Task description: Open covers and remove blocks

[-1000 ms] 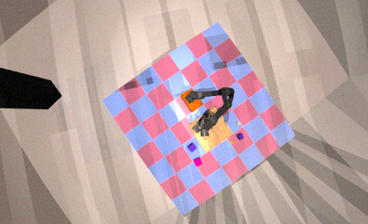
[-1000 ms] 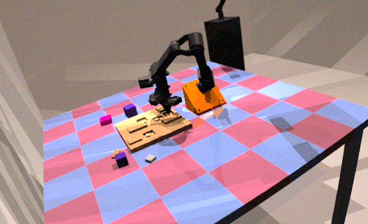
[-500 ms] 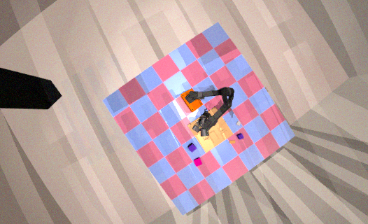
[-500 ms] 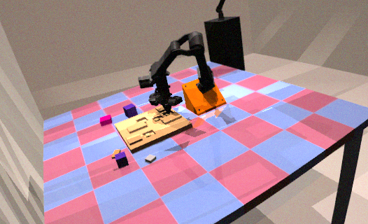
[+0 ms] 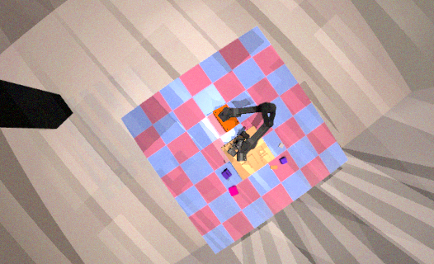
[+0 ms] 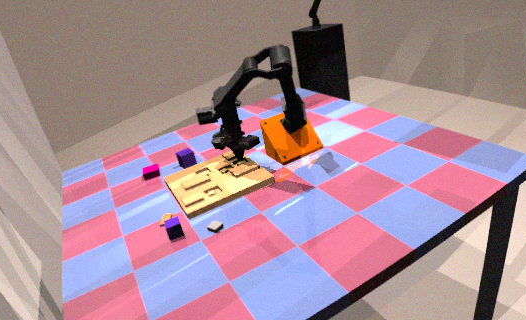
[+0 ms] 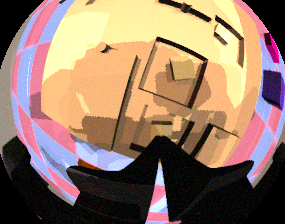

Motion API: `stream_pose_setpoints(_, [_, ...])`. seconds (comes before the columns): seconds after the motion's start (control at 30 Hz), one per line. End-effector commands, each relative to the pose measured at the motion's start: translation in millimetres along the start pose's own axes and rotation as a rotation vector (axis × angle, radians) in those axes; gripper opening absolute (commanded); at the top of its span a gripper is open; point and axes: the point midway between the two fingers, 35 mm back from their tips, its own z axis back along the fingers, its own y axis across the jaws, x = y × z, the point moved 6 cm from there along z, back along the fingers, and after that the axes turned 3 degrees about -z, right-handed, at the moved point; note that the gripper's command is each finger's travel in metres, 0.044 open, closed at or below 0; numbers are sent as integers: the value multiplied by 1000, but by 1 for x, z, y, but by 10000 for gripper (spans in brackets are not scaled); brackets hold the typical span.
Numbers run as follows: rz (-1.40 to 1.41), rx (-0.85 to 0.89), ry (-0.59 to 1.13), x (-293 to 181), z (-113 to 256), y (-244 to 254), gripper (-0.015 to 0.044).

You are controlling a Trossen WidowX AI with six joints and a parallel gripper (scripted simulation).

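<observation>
The wooden puzzle board (image 5: 246,172) (image 6: 177,185) (image 7: 80,65) lies flat, with board-coloured covers and slots. My gripper (image 6: 239,157) (image 7: 160,139) is shut and empty, its tips low over the part of the board nearest the orange base. A square outlined piece (image 7: 160,75) lies ahead of the tips in the wrist view; cover or well is unclear. A purple block (image 5: 226,173) (image 6: 186,158) (image 7: 273,90), a magenta block (image 5: 233,190) (image 6: 151,172) (image 7: 271,47) and a blue-purple block (image 5: 283,160) (image 6: 174,228) rest on the table. The arm hides part of the board.
A small orange-tan piece (image 5: 274,167) (image 6: 166,218) lies beside the blue-purple block. A flat grey piece (image 5: 281,145) (image 6: 215,226) lies off the board's side. The orange base (image 5: 228,124) (image 6: 290,142) stands close behind the board.
</observation>
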Motion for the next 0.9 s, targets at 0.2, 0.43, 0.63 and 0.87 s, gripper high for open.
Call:
stream_pose_setpoints(0.2, [4,-8,1,3,32,-1,144])
stream_pose_setpoints(0.43, [8,-9,2,3,56,0,144])
stream_pose_setpoints(0.63, [8,-10,2,3,52,-1,144])
stream_pose_setpoints(0.87, [8,-9,1,3,34,-1,144])
